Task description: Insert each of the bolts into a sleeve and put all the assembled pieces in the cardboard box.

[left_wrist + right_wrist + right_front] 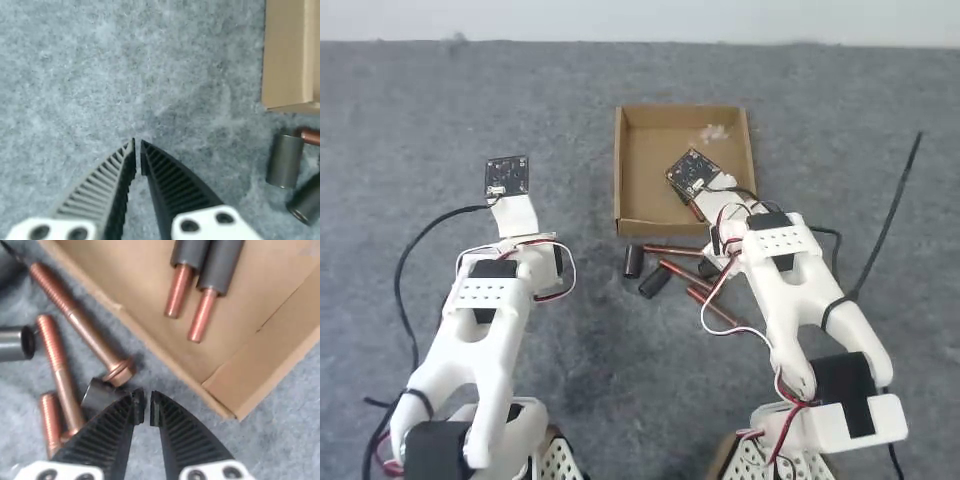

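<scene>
The cardboard box (632, 170) stands at the table's middle back; two bolts in dark sleeves (205, 270) lie inside it. On the carpet in front of it lie loose copper bolts (672, 250) (75, 322) and dark sleeves (633, 260) (15, 343). My right gripper (144, 402) is shut with nothing held, just outside the box's front wall, its tips beside a bolt head (120, 372) and a short sleeve (97, 392). My left gripper (137, 146) is shut and empty over bare carpet, left of the box (292, 55) and of two sleeves (285, 160).
Grey carpet covers the table, with open room to the left of the box and in front of the parts. A black cable (895, 215) runs along the right side. Red and white wires (720, 290) hang from the right arm over the loose bolts.
</scene>
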Robot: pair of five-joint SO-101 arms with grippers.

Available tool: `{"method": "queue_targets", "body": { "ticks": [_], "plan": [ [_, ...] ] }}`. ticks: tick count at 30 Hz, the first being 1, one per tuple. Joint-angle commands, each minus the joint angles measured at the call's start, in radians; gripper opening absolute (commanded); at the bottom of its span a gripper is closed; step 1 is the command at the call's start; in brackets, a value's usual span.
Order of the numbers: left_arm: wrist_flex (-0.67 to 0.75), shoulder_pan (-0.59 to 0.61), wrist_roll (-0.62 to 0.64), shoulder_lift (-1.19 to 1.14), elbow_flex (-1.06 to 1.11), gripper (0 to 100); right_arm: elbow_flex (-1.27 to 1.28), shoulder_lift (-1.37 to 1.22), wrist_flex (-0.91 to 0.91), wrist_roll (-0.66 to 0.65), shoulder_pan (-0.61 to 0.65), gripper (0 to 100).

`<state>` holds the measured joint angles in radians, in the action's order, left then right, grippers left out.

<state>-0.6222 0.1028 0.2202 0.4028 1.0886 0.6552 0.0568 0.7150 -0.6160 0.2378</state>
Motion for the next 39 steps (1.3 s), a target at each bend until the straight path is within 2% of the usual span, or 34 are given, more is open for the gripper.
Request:
{"method": "queue_targets", "body": {
  "ticks": [1, 12, 17, 25, 30, 39],
  "plan": [
    [0.02, 0.0, 0.002, 0.003, -0.045, 1, -0.006, -0.012, -0.021, -0.031, 0.027, 0.7],
    [0.02, -0.002, 0.002, 0.003, -0.045, 1, 0.104, 0.139, 0.073, -0.17, 0.042, 0.7],
    [0.018, -0.003, -0.028, 0.003, -0.045, 1, 0.161, 0.203, 0.071, -0.18, 0.062, 1.0],
    [0.015, -0.006, -0.072, 0.005, -0.045, 1, 0.158, 0.148, 0.053, -0.224, 0.085, 1.8],
    [0.015, -0.006, -0.072, 0.005, -0.045, 1, 0.146, 0.125, 0.048, -0.221, 0.097, 11.6],
    [0.015, -0.006, -0.072, 0.005, -0.045, 1, 0.026, 0.01, 0.127, -0.227, 0.097, 11.0]
  ]
}}
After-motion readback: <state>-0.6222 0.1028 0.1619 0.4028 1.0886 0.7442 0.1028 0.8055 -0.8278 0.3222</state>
